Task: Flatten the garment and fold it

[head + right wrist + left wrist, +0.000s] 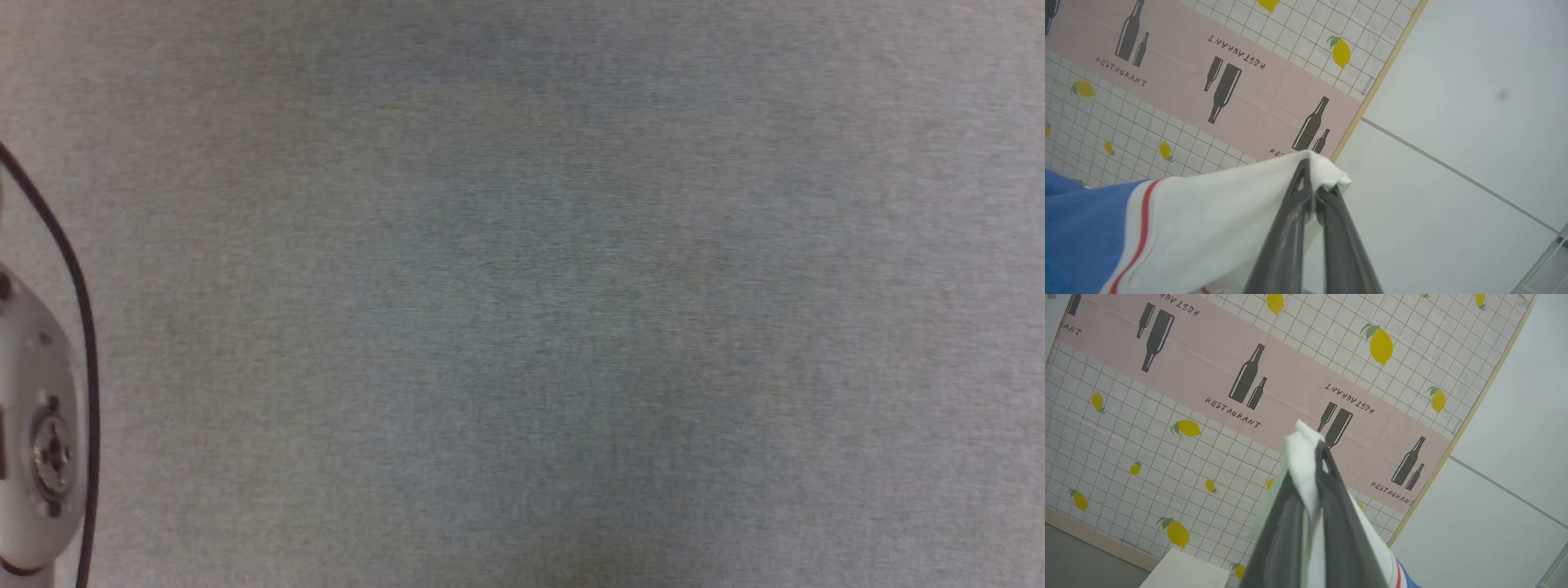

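- Two sleeve ends are pinched: your bright blue soft jersey shirt is held up in front of the lemon-print panel.
- Left gripper is clamped on white cuff fabric.
- Right gripper nips white cuff too.
- Expect light, limp cloth; grip the hems and keep it taut.

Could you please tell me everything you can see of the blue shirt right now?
The bright blue soft jersey shirt has white sleeve ends bordered by thin red stripes. The fabric looks limp, bunched at the grips. The right end effector is shut on one white end; the left end effector is shut on another white fold. Whether it touches the lemon-printed panel behind it cannot be told.
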Controlling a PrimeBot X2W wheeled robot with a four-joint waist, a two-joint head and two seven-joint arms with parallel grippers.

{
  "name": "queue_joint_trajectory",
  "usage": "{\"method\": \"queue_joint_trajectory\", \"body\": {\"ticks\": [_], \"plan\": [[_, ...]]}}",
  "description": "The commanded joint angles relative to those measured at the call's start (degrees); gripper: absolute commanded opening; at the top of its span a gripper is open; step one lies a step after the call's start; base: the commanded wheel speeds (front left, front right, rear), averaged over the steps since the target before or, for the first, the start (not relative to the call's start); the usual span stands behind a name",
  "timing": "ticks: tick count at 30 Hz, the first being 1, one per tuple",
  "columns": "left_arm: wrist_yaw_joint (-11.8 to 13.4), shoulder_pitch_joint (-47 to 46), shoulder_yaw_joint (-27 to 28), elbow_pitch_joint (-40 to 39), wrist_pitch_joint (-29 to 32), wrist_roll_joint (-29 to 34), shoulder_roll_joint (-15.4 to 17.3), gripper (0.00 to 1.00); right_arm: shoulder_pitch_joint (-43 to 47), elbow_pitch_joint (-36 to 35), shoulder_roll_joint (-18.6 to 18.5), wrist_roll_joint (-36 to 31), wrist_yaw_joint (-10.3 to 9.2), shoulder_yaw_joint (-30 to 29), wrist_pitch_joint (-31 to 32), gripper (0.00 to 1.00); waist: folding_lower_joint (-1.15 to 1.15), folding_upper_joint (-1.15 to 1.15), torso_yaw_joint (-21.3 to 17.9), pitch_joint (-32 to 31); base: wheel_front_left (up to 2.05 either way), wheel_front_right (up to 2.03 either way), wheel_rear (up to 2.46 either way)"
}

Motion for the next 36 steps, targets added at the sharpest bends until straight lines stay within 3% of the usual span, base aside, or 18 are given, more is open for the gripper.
{"method": "queue_joint_trajectory", "body": {"ticks": [1, 7, 12, 15, 21, 26, 31, 36], "plan": [[-0.89, 1.29, -0.15, 0.84, -0.17, -0.8, -0.21, 0.0, 0.4, 1.29, 0.39, 0.09, 0.19, -0.24, -0.73, 0.0, -0.01, 0.0, 0.84, -0.12, 0.0, 0.0, 0.0], [-4.56, 13.11, -2.29, 4.25, 1.78, -1.04, 0.92, 0.0, 10.39, 5.16, 0.32, 4.23, 0.19, -0.87, -0.6, 0.0, -0.01, 0.0, 1.1, -3.03, 0.0, 0.0, 0.0], [-7.3, 27.18, -5.22, 4.51, 4.35, 0.06, 2.99, 0.0, 25.41, 4.32, -0.48, 9.59, 0.19, -2.2, 3.65, 0.0, -0.01, 0.0, 0.92, -8.01, 0.0, 0.0, 0.0], [-7.7, 35.92, -5.94, 2.49, 5.59, -0.57, 3.02, 0.0, 35.75, 1.78, -0.66, 12.72, 0.19, -3.93, 6.72, 0.0, -0.01, 0.0, 0.75, -11.56, 0.0, 0.0, 0.0], [-5.72, 56.54, -5.62, -5.28, 8.18, -2.58, 3.02, 0.0, 59.78, -9.48, 2.06, 16.82, 0.19, -10.92, 13.93, 0.0, -0.01, 0.0, 0.23, -18.71, 0.0, 0.0, 0.0], [-3.34, 71.68, -4.22, -12.56, 9.5, -4.78, 2.47, 0.0, 76.81, -19.5, 6.88, 17.49, 0.19, -16.8, 19.33, 0.0, -0.01, 0.0, -0.35, -22.31, 0.0, 0.0, 0.0], [-0.07, 83.6, -2.64, -18.16, 9.78, -5.88, 1.37, 0.0, 88.89, -26.78, 12.26, 17.95, 0.19, -21.97, 23.32, 0.0, -0.01, 0.0, -0.64, -24.55, 0.0, 0.0, 0.0], [1.87, 92.03, -2.01, -21.51, 9.09, -6.45, -0.29, 0.0, 98.88, -28.68, 14.39, 17.9, 0.19, -25.75, 27.49, 0.0, -0.01, 0.0, -0.79, -25.68, 0.0, 0.0, 0.0]]}}
